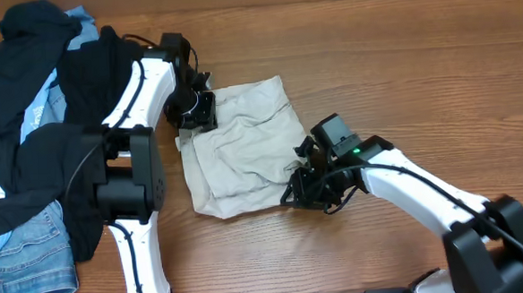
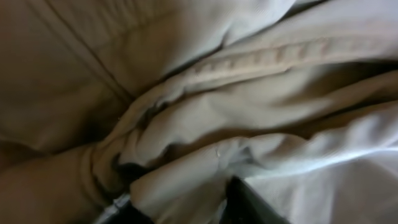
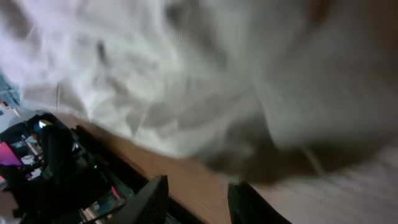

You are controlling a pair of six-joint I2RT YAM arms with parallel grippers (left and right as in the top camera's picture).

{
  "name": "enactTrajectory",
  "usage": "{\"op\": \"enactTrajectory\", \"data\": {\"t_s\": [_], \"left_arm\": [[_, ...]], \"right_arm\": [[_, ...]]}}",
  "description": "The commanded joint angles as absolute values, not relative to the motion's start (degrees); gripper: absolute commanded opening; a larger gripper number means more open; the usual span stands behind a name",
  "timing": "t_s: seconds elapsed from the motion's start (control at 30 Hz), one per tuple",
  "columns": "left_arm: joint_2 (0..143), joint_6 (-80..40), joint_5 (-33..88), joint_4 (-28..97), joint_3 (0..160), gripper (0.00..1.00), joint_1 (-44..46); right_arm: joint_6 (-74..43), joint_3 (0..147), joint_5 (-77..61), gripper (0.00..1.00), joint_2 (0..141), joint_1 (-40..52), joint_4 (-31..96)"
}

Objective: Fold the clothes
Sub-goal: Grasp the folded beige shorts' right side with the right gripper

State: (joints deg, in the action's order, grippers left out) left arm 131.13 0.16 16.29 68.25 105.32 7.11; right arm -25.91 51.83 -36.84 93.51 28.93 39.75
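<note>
The beige khaki shorts [image 1: 244,152] lie crumpled on the table's middle. My left gripper [image 1: 195,110] is at their upper left edge. In the left wrist view a thick fold of the shorts [image 2: 186,180] fills the gap between my left gripper's fingers [image 2: 186,208], which are closing on it. My right gripper [image 1: 304,187] is at the shorts' lower right edge. In the right wrist view my right gripper [image 3: 199,202] is open with bare wood between the fingers, and the blurred shorts [image 3: 186,81] lie just beyond the tips.
A pile of other garments fills the left side: black cloth [image 1: 27,114], a light-blue piece [image 1: 40,109] and denim [image 1: 25,258]. The wooden table [image 1: 419,66] stretches to the right. The table's near edge [image 3: 124,146] runs well away from my right gripper.
</note>
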Motion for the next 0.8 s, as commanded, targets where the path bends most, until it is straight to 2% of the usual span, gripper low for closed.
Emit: {"op": "enactTrajectory", "data": {"t_s": [0.0, 0.1, 0.2, 0.3, 0.4, 0.5, 0.53, 0.57, 0.63, 0.7, 0.77], "left_arm": [[133.75, -2.59, 16.12, 75.35, 104.99, 0.26, 8.62], [133.75, -2.55, 16.10, 84.49, 104.84, 0.24, 10.83], [133.75, -2.55, 16.05, 87.44, 104.84, 0.23, 12.60], [133.53, -2.81, 17.08, 88.40, 104.84, 0.12, 12.93], [131.17, -2.76, 17.80, 86.50, 104.97, 0.12, 12.93], [126.06, -2.59, 17.34, 85.08, 105.73, 0.16, 12.38], [123.44, -2.83, 17.23, 83.88, 105.89, 0.25, 11.75], [121.38, -2.83, 16.71, 83.05, 105.89, 0.45, 11.20], [118.78, -2.98, 13.06, 82.04, 105.89, 0.75, 10.39], [118.76, -3.29, 9.58, 82.02, 105.86, 0.77, 10.00], [118.76, -5.76, 5.54, 81.49, 105.86, 0.78, 9.47]], "right_arm": [[-27.55, 51.27, -37.60, 0.36, 98.85, 28.80, 33.41], [-30.09, 51.29, -36.88, 0.37, 102.78, 24.62, 22.48], [-28.27, 52.64, -34.39, 0.37, 102.78, 17.63, 18.94], [-20.53, 55.42, -34.39, 0.37, 102.78, 11.51, 23.20], [-13.19, 58.78, -33.78, 0.41, 102.65, 9.85, 34.37], [-13.45, 60.47, -37.06, 0.48, 102.00, 8.71, 40.07], [-13.45, 60.47, -39.83, 0.51, 101.91, 8.43, 40.80], [-13.43, 60.47, -42.22, 0.54, 101.91, 8.45, 41.10], [-13.45, 60.45, -45.01, 0.70, 101.91, 8.45, 41.56], [-13.45, 60.34, -45.12, 0.82, 101.91, 8.56, 41.71], [-13.45, 59.94, -45.04, 0.85, 101.93, 8.56, 41.50]]}}
